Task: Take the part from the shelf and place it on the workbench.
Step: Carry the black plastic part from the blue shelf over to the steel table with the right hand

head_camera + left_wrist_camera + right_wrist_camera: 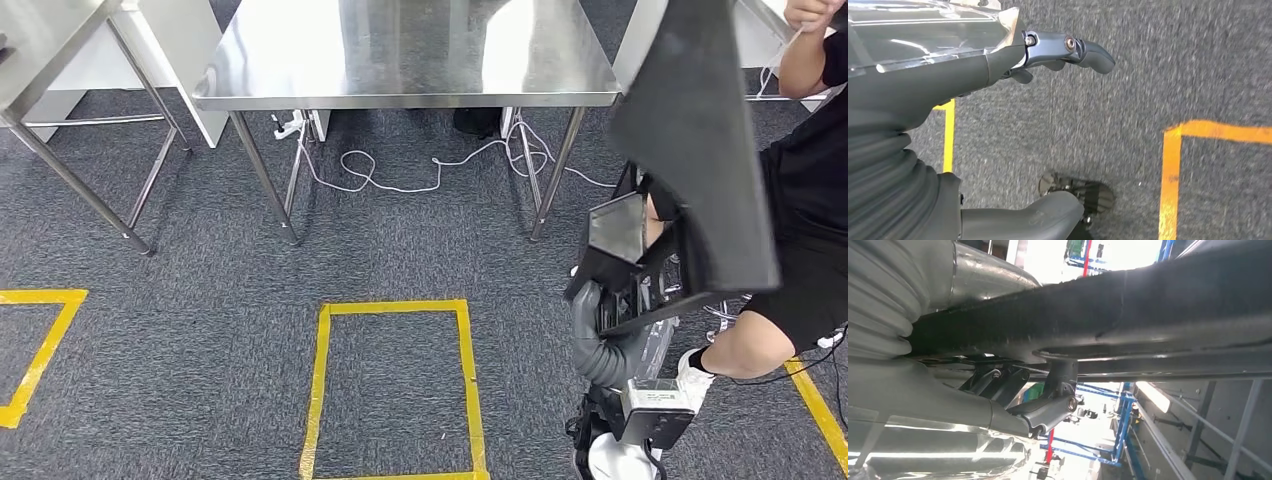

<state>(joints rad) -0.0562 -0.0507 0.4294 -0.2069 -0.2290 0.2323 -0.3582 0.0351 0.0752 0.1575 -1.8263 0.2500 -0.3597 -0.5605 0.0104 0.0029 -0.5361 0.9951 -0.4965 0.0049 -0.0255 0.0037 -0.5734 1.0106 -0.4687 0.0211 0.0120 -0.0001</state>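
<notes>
The part [700,130] is a large flat black panel, held tilted at the right of the head view, over the carpet and short of the steel workbench [400,60]. My right hand [625,290] grips it from beneath at its lower end. In the right wrist view the black part [1148,315] runs across the picture, with my right hand's fingers [1053,410] pressed up against its underside. My left hand [1048,55] hangs over the grey carpet with nothing in it, its fingers [1088,50] stretched out and well apart from the thumb [1048,212].
A person [810,200] in black stands close at the right, beside the part. A second steel table [40,40] is at the far left. White cables [400,175] lie under the workbench. A yellow tape rectangle [325,380] marks the carpet in front.
</notes>
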